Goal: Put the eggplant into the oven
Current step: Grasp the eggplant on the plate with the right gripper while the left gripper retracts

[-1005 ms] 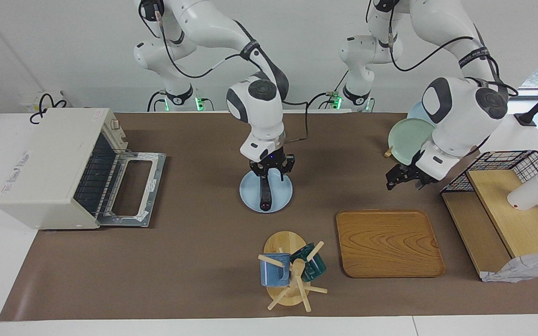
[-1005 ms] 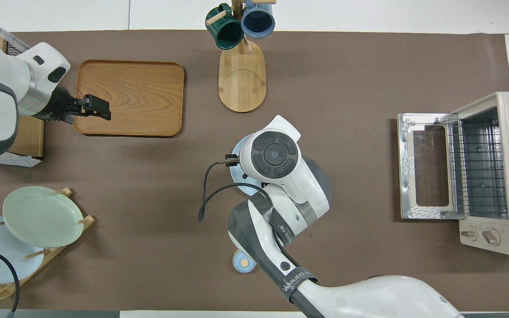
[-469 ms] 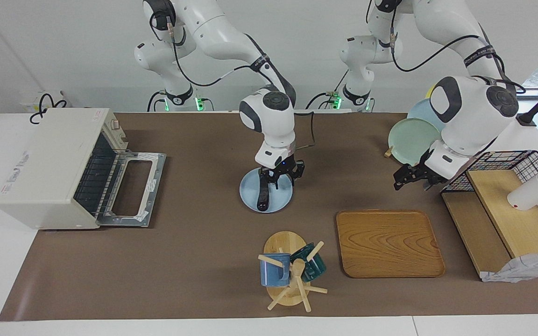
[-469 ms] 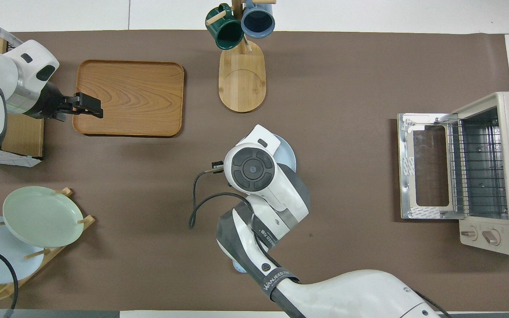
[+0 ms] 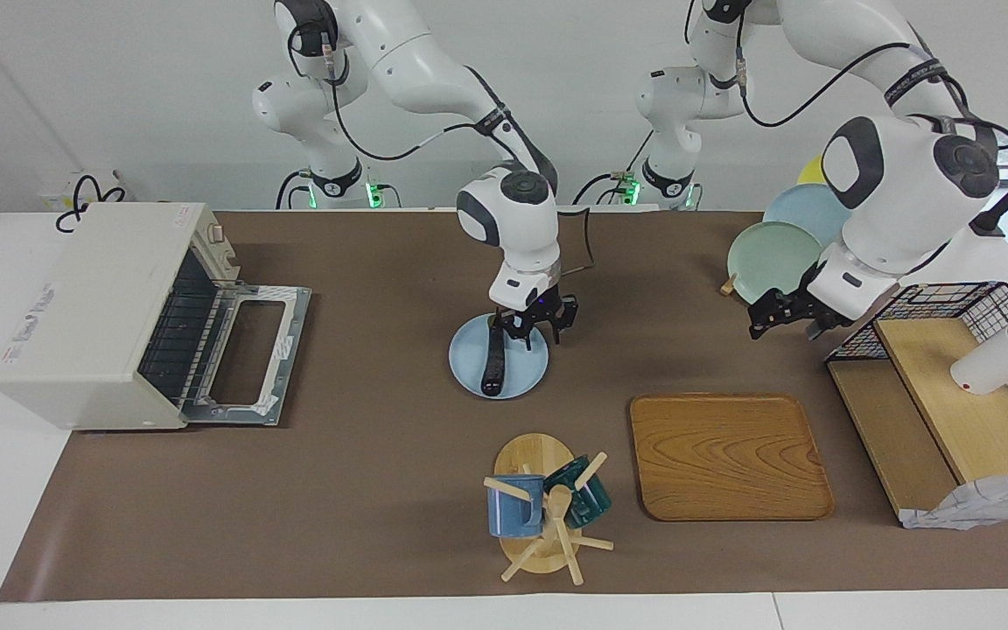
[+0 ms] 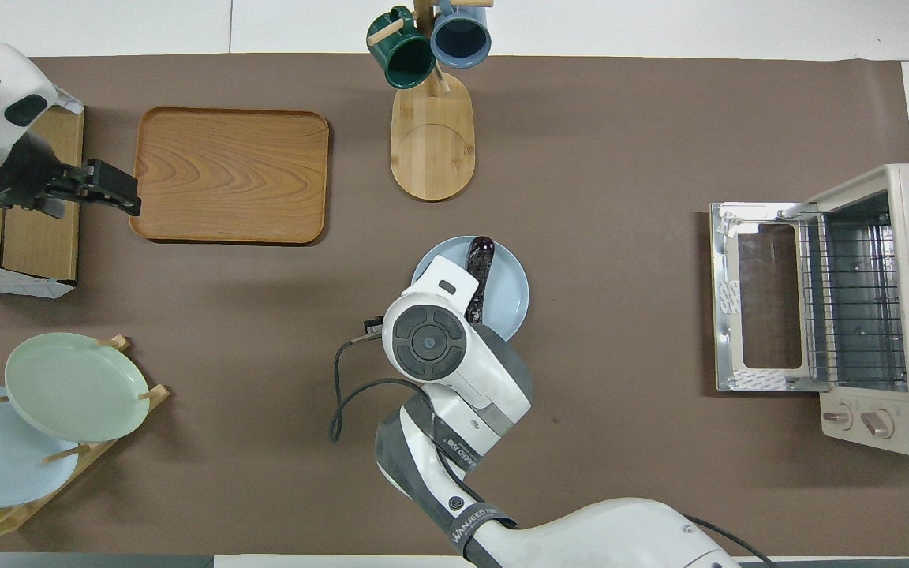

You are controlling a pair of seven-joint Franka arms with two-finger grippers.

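Right gripper (image 5: pixel 536 332) above round pale-blue plate (image 5: pixel 530 372), finger spread indeterminate, holding nothing; slim glossy dark eggplant (image 5: pixel 493 363) lies on plate beneath; boxy cream oven (image 5: pixel 93 306) well apart, door down; left gripper (image 5: pixel 780 317) draws back, jaws apart

— What's your table (image 5: pixel 364 490) carrying?
— Brown mat; oven (image 5: pixel 93 315) at the right arm's end, blue plate (image 5: pixel 521 372) mid-table, wooden tray (image 5: pixel 727 455), mug tree (image 5: pixel 539 503), plate rack (image 6: pixel 99 450) (holding plates), wire shelf (image 5: pixel 941 394).
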